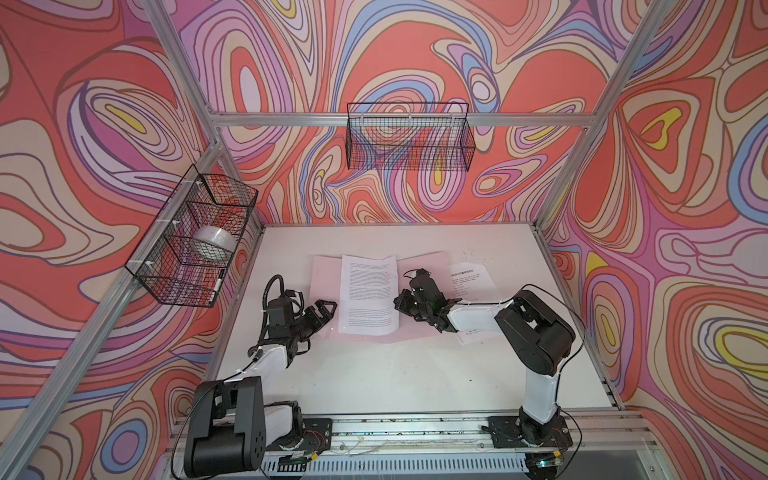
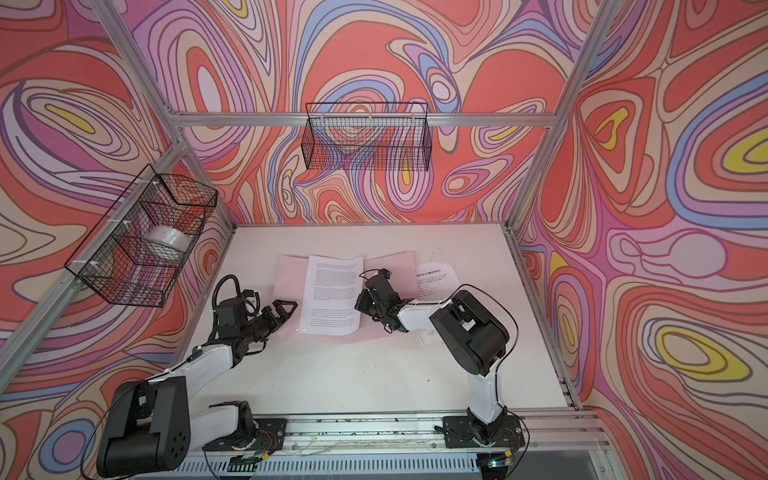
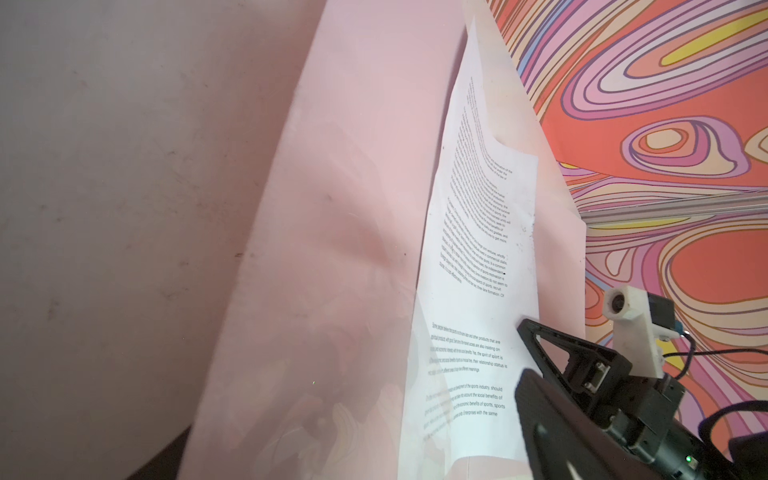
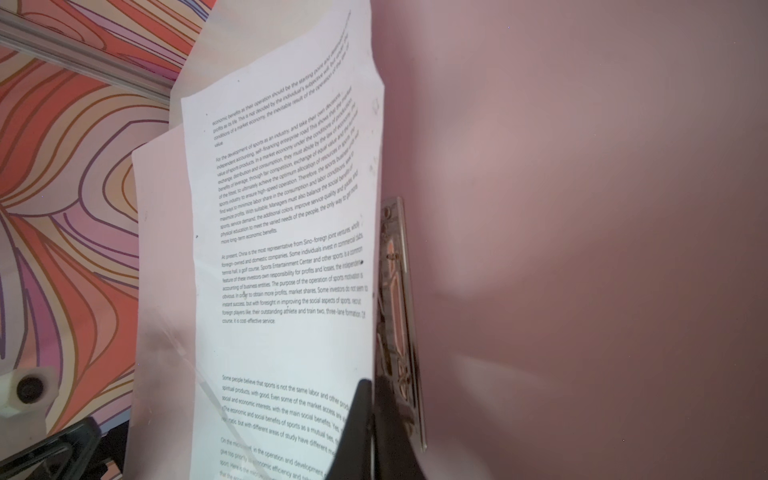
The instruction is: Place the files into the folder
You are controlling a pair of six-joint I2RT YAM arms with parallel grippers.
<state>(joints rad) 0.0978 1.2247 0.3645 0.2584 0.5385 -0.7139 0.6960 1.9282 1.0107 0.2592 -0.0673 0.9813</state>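
Note:
The pale pink folder (image 1: 324,274) (image 2: 291,270) lies open on the white table, its metal clip (image 4: 395,291) along the spine. One of the files, a white printed sheet (image 1: 368,295) (image 2: 334,295) (image 3: 478,249) (image 4: 286,249), rests on the folder's left half, slightly curled. A second printed sheet (image 1: 473,278) (image 2: 434,278) lies to the right, partly under the right arm. My left gripper (image 1: 330,309) (image 2: 291,307) stands open over the folder's left edge, holding nothing. My right gripper (image 1: 397,302) (image 2: 358,303) (image 4: 365,386) is shut, its tips at the sheet's right edge beside the clip.
A wire basket (image 1: 195,237) holding a white roll (image 1: 212,243) hangs on the left wall, and another wire basket (image 1: 409,139) hangs on the back rail. Aluminium frame posts border the table (image 1: 395,374). The arm bases sit on the front rail.

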